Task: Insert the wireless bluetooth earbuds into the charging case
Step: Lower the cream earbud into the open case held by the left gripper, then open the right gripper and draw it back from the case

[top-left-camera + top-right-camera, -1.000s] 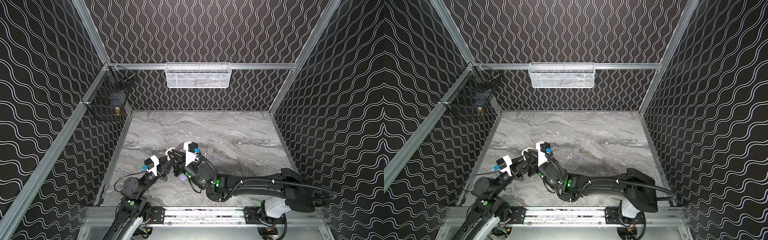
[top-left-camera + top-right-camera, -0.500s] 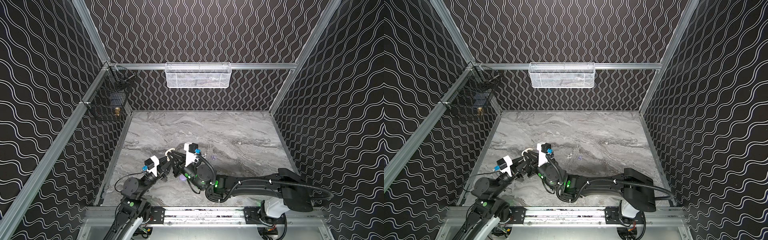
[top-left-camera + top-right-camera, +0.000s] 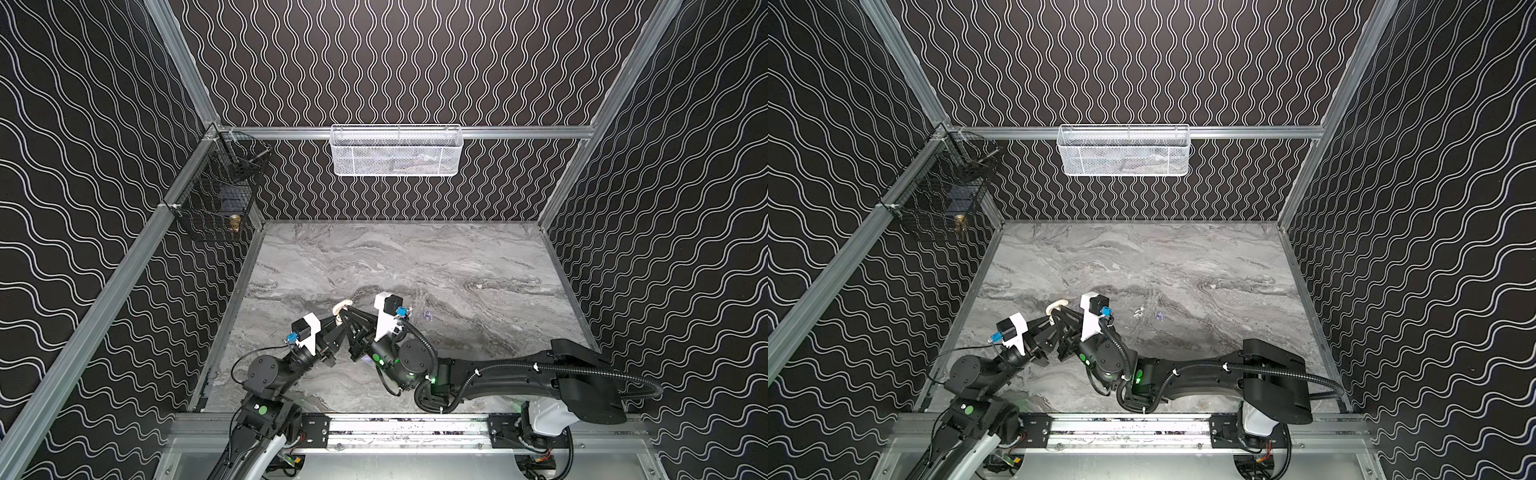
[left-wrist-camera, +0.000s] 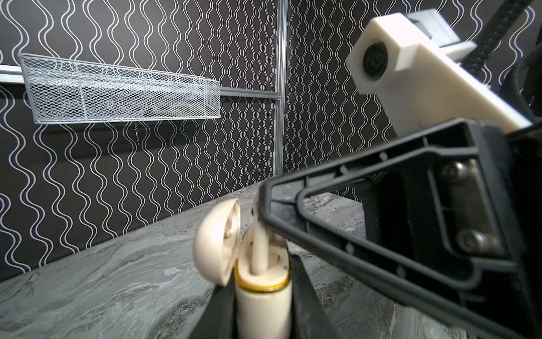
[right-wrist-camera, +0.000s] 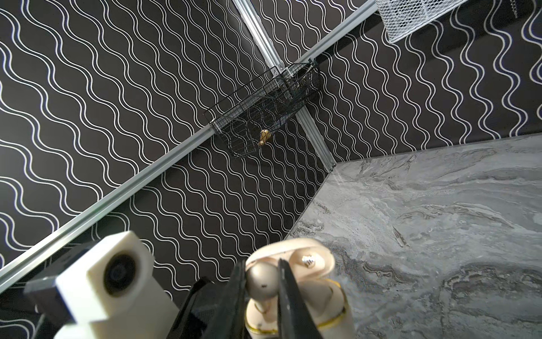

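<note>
Marble tabletop (image 3: 415,257); left gripper (image 4: 261,311) clamps charging case (image 5: 328,305), right gripper (image 5: 262,281) pinches earbud (image 4: 259,249): you should lower stem straight, release gently.

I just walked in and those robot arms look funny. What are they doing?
The left arm's jaws are shut on a cream charging case with its lid open. The right arm's jaws pinch a cream earbud, and its stem is down in the case's slot, though it doesn't look fully seated. A whitish earbud and a lavender one lie loose on the marble table.
</note>
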### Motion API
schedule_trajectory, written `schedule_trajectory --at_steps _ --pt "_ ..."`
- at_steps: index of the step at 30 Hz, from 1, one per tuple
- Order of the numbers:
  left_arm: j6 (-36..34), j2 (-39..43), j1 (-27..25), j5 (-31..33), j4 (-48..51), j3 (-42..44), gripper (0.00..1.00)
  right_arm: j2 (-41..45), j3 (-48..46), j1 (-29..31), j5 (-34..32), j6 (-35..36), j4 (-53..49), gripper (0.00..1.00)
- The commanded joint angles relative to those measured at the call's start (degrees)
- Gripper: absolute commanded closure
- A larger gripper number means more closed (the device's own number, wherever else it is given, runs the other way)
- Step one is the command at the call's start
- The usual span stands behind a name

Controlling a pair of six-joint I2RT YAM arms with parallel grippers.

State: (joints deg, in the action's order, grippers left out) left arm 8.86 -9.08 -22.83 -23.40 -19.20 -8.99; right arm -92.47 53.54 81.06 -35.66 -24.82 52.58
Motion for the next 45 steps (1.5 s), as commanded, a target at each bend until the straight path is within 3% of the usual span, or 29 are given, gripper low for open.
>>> schedule_trajectory --at_steps 1,11,21,29,31,39,45 --pt "0.40 0.17 0.15 2.22 -6.00 -0.34 1.00 -0.26 -0.31 0.70 -0.36 0.49 -4.16 0.94" --pt "0.10 0.90 0.15 0.87 -6.53 -0.06 1.00 -1.05 0.59 1.09 -1.77 0.83 -6.93 0.94" --pt "-0.04 0.81 0.15 -1.54 -7.91 0.38 1.00 -1.77 2.46 1.21 -1.77 1.97 -10.41 0.81" --pt "0.13 1.96 0.20 -1.72 -7.52 0.47 1.00 1.09 0.37 1.86 -4.19 3.19 -9.78 0.45" --pt "0.09 1.64 0.15 -2.16 -7.83 0.42 1.00 2.44 -0.29 2.09 -4.40 3.81 -9.65 0.41" --pt "0.41 -0.23 0.15 -5.72 -10.92 0.64 1.00 12.27 -2.64 3.41 -7.05 7.59 -13.85 0.52" --pt "0.41 -2.14 0.15 -6.72 -12.31 0.56 1.00 17.31 -4.58 3.54 -1.71 9.71 -14.01 0.58"
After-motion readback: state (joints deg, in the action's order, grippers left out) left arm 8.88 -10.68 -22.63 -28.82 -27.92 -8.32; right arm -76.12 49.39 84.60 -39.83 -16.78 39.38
